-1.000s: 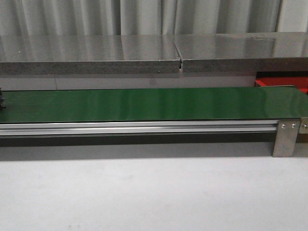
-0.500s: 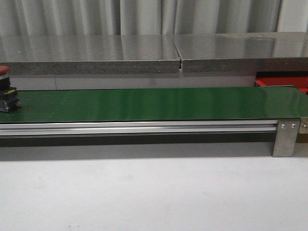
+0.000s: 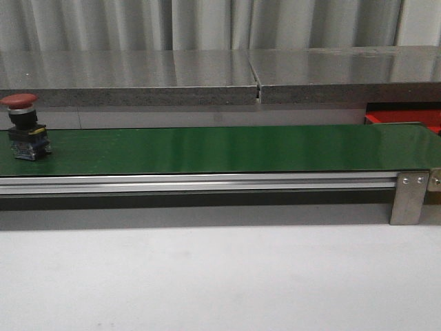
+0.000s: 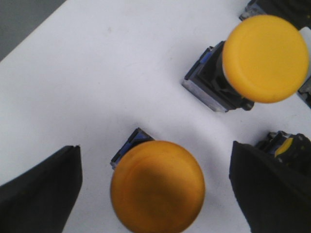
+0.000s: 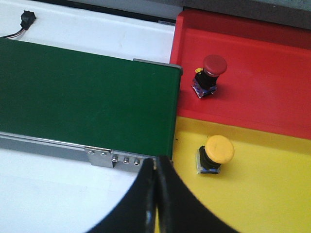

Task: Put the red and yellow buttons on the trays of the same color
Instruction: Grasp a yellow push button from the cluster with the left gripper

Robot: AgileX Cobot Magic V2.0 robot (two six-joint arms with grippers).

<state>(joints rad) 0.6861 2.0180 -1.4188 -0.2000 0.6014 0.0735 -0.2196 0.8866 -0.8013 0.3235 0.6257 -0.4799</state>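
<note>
Button (image 3: 24, 127) stands on green belt (image 3: 220, 148); no legible writing.

Room and fixtures, as I see them from the front view. Behind everything hangs a pale grey corrugated wall (image 3: 207, 24) with vertical ribs. In front of it runs a long grey stone-like shelf (image 3: 138, 76) in two slabs, meeting at a narrow seam (image 3: 258, 86); its top reflects soft, even light. Nearer me, a green belt (image 3: 227, 148) rides on an aluminium rail (image 3: 200, 183), ending at a metal bracket (image 3: 410, 196). A plain white table (image 3: 220, 276) fills the foreground.
</note>
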